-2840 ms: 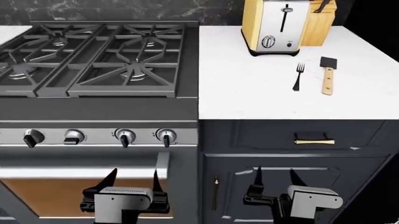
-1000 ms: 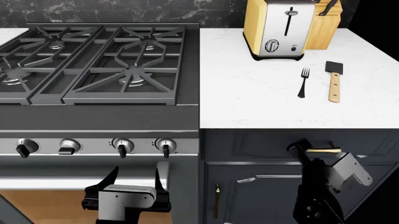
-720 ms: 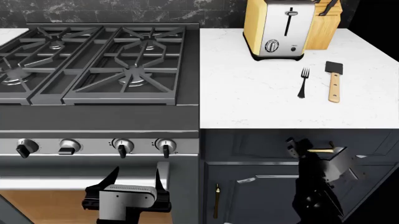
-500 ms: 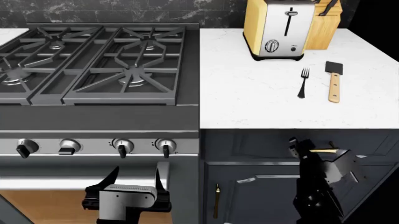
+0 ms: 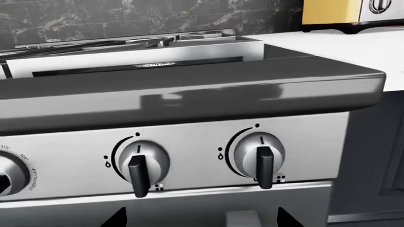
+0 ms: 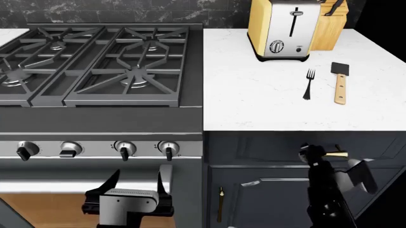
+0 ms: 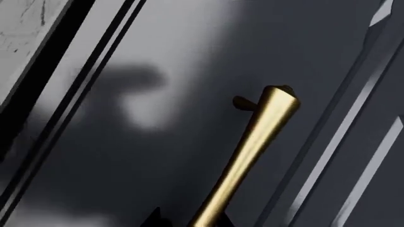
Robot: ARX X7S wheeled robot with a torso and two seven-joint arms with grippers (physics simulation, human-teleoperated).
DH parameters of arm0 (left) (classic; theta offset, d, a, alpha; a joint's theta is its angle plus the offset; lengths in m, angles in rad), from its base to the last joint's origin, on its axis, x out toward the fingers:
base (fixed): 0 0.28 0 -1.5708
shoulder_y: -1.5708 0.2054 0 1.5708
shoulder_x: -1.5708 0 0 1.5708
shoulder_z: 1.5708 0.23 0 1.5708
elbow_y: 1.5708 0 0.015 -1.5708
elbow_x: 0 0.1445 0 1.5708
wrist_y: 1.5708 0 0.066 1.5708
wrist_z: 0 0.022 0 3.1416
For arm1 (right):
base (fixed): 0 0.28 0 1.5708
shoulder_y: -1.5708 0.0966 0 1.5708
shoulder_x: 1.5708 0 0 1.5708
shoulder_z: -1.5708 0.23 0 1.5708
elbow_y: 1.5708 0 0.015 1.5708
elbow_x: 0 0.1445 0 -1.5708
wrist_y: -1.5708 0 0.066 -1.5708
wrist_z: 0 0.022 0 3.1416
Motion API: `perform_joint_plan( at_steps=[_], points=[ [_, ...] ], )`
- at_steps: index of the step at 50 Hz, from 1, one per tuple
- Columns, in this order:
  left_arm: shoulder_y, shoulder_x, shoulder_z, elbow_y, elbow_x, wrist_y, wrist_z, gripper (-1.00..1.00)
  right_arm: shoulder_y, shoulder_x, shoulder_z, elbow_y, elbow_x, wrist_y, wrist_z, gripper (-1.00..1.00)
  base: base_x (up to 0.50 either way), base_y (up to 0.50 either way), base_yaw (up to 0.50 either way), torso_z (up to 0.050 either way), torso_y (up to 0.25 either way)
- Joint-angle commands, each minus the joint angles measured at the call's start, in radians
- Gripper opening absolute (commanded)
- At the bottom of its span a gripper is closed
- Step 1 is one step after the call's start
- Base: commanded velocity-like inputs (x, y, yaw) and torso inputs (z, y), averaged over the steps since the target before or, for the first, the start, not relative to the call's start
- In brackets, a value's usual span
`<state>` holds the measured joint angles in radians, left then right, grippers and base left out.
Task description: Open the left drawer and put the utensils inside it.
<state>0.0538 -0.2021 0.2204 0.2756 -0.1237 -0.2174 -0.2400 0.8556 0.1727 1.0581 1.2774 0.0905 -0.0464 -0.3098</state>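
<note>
The right gripper (image 6: 323,154) sat at the drawer (image 6: 266,147) handle (image 7: 246,156), for pulling; its grip couldn't be told

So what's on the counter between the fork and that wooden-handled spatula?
Nothing: in the head view only bare white countertop separates the fork from the spatula; they lie side by side, apart.

A black-grated steel gas stove (image 6: 101,61) stands against a dark marble backsplash (image 6: 127,10). Beside the stove lies a white marble tabletop (image 6: 266,95) carrying a yellow toaster (image 6: 282,28).
</note>
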Motion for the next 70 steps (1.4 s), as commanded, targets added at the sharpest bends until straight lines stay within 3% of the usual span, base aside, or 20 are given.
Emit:
perform_joint_plan(
  at_steps=[1,23,37,43,54,64,70],
  points=[
    [0.019,0.0,-0.021,-0.006,-0.013,0.044,-0.011,1.0,-0.097,-0.019,0.017,-0.37,0.028,0.335,-0.03,-1.0,0.0,0.0,0.0,0.0,0.0],
    [0.017,-0.013,-0.007,0.009,-0.018,0.037,-0.028,1.0,-0.266,-0.134,0.04,-0.932,0.104,0.688,-0.044,-1.0,0.0,0.0,0.0,0.0,0.0],
    [0.019,-0.014,0.012,0.048,-0.007,0.008,-0.056,1.0,-0.396,-0.146,0.074,-1.174,0.179,0.935,-0.042,-1.0,0.0,0.0,0.0,0.0,0.001],
    [0.028,-0.02,0.02,0.148,0.001,-0.051,-0.084,1.0,-0.437,-0.143,0.099,-1.262,0.211,1.008,-0.028,-1.0,0.0,0.0,0.0,0.0,0.0],
    [0.166,-0.015,0.075,0.284,0.047,-0.058,-0.153,1.0,-0.565,-0.126,0.19,-1.472,0.333,1.168,-0.096,-1.0,0.0,0.0,-0.01,0.0,0.002],
    [0.418,-0.057,0.135,0.509,0.145,-0.008,-0.233,1.0,-0.676,-0.117,0.322,-1.643,0.456,1.337,-0.15,-1.0,0.0,0.0,-0.01,0.0,0.001],
    [0.468,-0.069,0.154,0.56,0.175,-0.006,-0.25,1.0,-0.721,-0.105,0.368,-1.7,0.494,1.391,-0.165,-1.0,0.0,0.0,-0.01,0.0,0.002]
  ],
)
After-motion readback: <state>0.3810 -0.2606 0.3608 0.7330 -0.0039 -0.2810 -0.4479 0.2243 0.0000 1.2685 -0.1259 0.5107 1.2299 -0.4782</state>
